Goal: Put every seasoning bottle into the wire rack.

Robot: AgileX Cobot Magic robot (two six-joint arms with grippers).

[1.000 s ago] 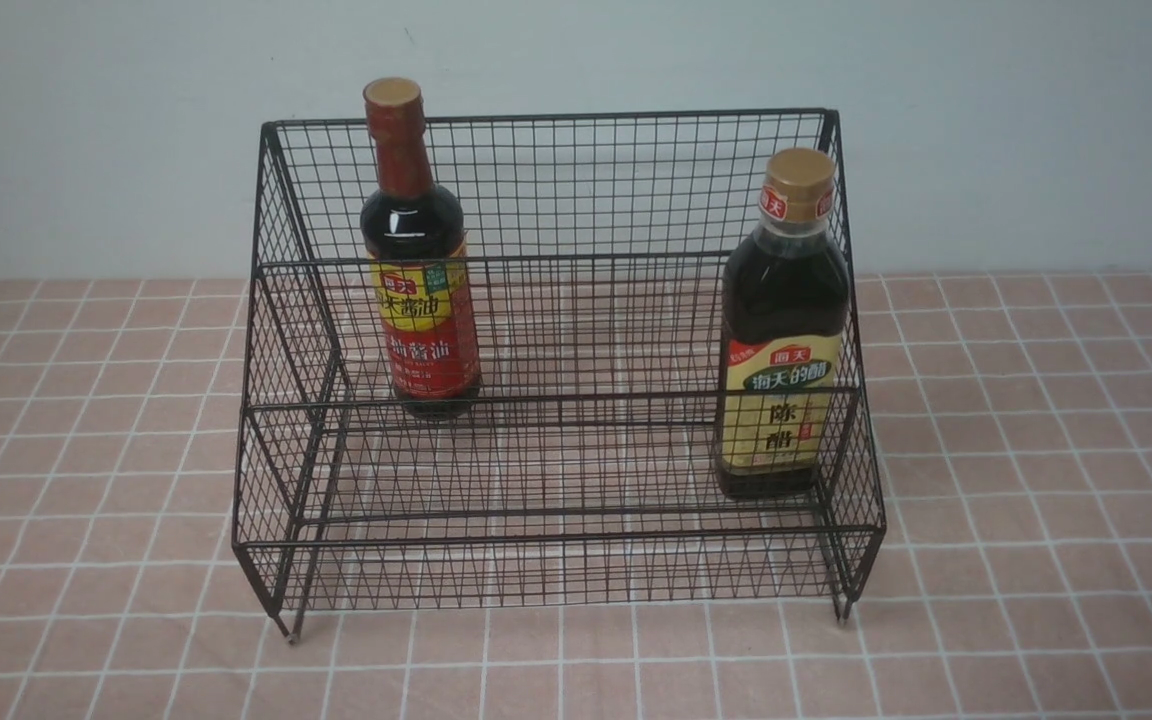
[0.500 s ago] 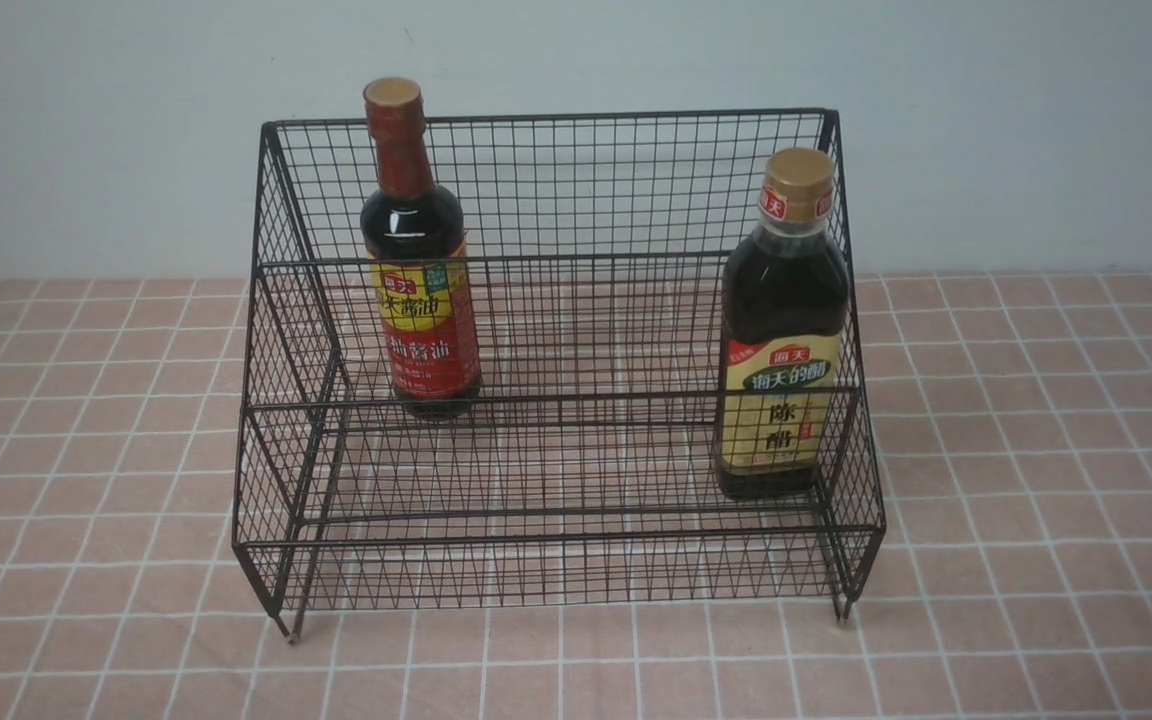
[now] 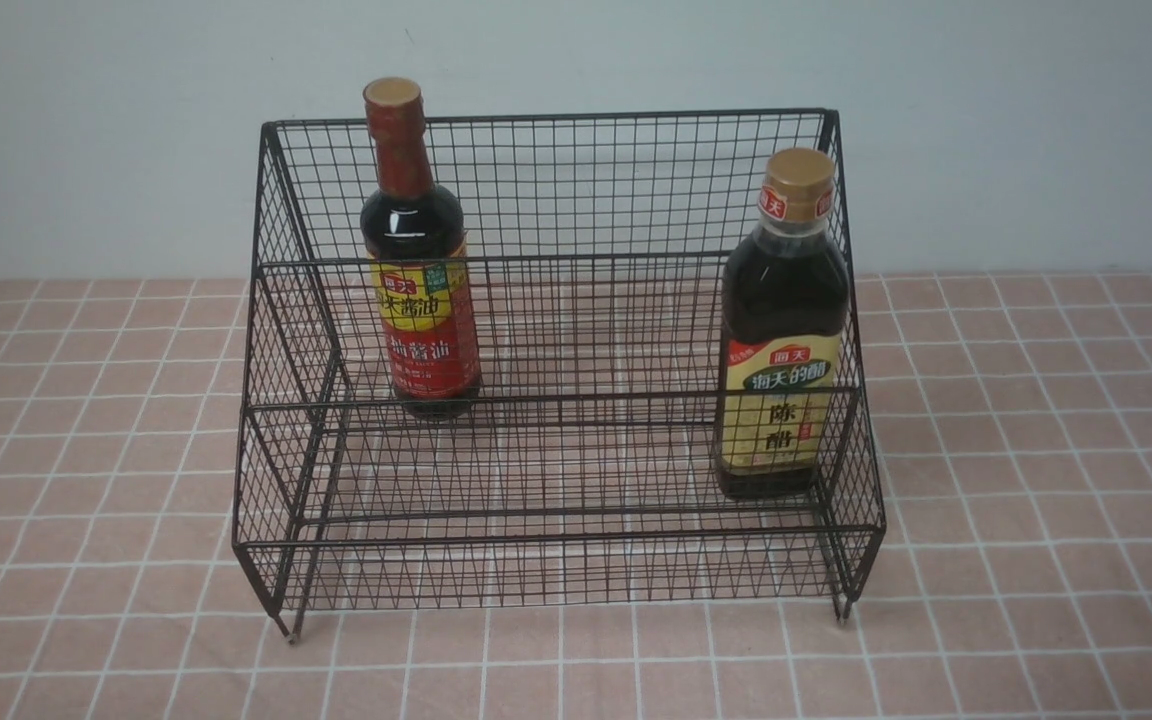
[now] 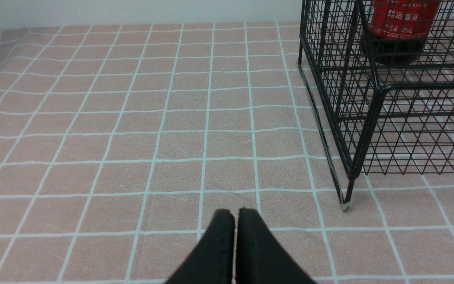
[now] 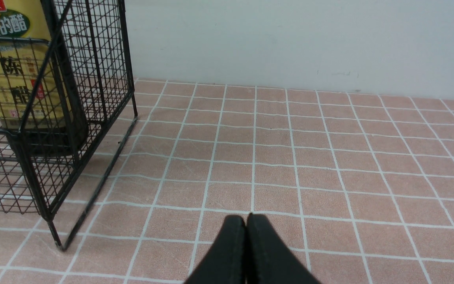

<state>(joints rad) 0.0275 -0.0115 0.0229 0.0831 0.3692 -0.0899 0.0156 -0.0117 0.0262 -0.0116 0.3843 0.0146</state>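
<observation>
Both pairs of fingers, left point(image 4: 235, 215) and right point(image 5: 246, 220), are pressed together, empty, above the tiled worktop point(image 3: 1036, 450). In the wire rack point(image 3: 556, 330), the red-label bottle point(image 3: 419, 270) stands on the upper tier at left, the beige-label bottle point(image 3: 784, 340) on the lower tier at right.

Both my grippers closed and holding nothing

My left gripper point(image 4: 235, 215) has its two black fingers pressed together with only a thin seam between the tips, nothing caught in them, and it hangs low with the tips pointing forward. My right gripper point(image 5: 246, 221) matches it, fingers meeting tip to tip and bare. Neither arm shows in the front view, so I can only say from the wrist cameras that both seem pulled back.
</observation>
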